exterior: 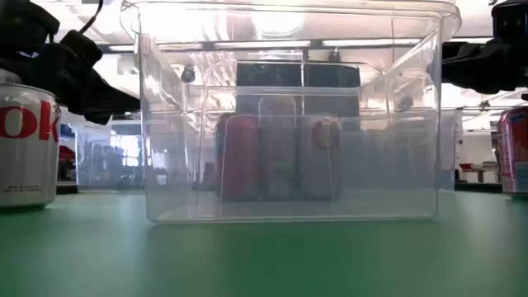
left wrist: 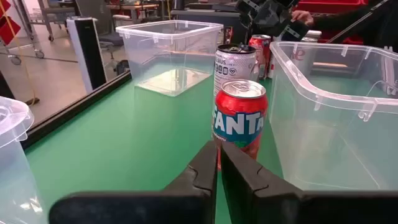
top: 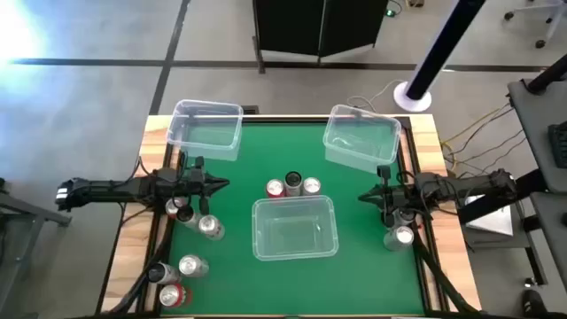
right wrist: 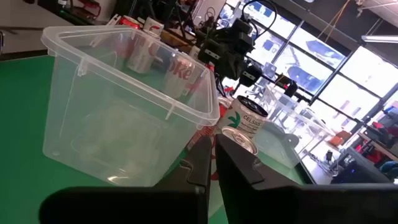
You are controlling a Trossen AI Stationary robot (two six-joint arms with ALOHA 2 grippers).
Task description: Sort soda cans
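While both arms wait at the sides of the green worktop (top: 239, 177), the left tool (top: 221, 184) and the right tool (top: 363, 197) have their fingers pressed together and hold nothing. Three soda cans (top: 292, 185) stand just behind the middle bin (top: 294, 228); other cans (top: 190, 217) stay near the left edge.

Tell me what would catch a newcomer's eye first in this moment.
Three clear plastic bins on the green table: one in the middle and two at the far corners, all looking empty. Three cans stand just behind the middle bin, with more cans bunched at the left edge. The left gripper and right gripper, both shut, point inward from either side.
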